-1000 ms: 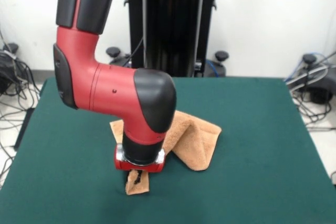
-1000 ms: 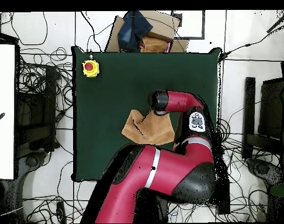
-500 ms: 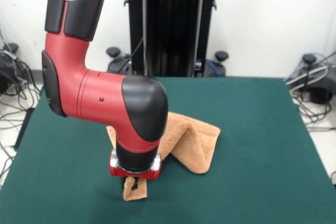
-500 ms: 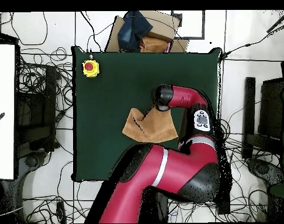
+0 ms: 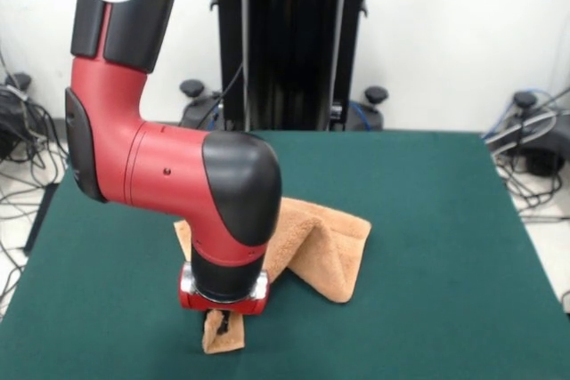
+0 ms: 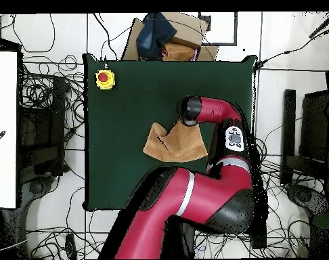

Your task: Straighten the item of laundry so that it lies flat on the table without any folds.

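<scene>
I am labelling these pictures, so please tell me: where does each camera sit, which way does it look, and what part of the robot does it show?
Front view: sits across the table, looks toward the pedestal; shows the red and black arm coming down from above, its end effector at the towel.
Overhead view: sits above the table, looks straight down, robot base at the bottom; shows the whole arm bent over the towel, the end effector hidden below the wrist.
Both share the green table, the peach towel and the arm.
</scene>
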`<action>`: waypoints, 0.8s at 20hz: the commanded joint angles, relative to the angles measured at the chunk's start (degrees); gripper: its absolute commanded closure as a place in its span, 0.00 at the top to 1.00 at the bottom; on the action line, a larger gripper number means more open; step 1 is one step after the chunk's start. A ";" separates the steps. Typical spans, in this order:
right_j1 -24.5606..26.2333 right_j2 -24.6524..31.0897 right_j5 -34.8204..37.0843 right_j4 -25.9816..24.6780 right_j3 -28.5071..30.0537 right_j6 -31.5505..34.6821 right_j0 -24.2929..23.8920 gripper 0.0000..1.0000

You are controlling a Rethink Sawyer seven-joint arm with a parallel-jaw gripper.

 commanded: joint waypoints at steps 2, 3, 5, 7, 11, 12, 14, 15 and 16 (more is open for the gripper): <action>1.63 4.82 -7.63 -4.76 -1.23 -4.55 -0.07 0.00; 1.84 4.77 -7.18 -4.59 -2.07 -4.44 0.09 0.00; 1.28 4.86 -7.66 -4.76 -1.66 -4.92 -0.08 0.00; 0.97 4.98 -8.25 -5.18 -1.41 -5.71 -0.30 0.00; 0.56 5.33 -7.92 -5.63 -1.78 -6.73 -0.41 0.00; 0.57 5.47 -7.86 -5.78 -1.88 -7.00 -0.50 0.00; 0.90 5.48 -8.20 -6.11 -2.07 -6.55 -0.65 0.00; 0.72 5.49 -8.52 -6.32 -1.58 -6.39 -0.80 0.00; 0.70 5.62 -8.53 -6.57 -1.58 -6.61 -0.87 0.00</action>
